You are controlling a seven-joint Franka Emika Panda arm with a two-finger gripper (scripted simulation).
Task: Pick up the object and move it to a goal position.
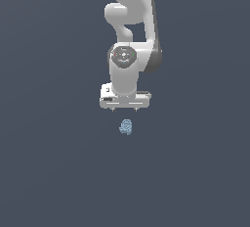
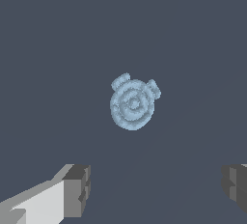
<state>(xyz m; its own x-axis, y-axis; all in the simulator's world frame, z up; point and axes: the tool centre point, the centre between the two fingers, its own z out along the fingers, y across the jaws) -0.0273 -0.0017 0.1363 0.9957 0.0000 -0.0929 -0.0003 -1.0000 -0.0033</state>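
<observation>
The object (image 1: 126, 126) is a small pale-blue bumpy blob lying on the dark grey floor, just below my white gripper (image 1: 125, 108) in the exterior view. In the wrist view the object (image 2: 133, 103) shows as a roundish lump with concentric ridges and two small knobs. My gripper (image 2: 154, 189) hangs above it, open, with its two grey fingertips (image 2: 77, 189) spread far apart and nothing between them. The blob is much narrower than the gap and lies a little off the line between the fingertips.
A plain dark grey surface (image 1: 49, 172) stretches all around. The white arm (image 1: 132, 20) rises behind the gripper toward the top of the exterior view.
</observation>
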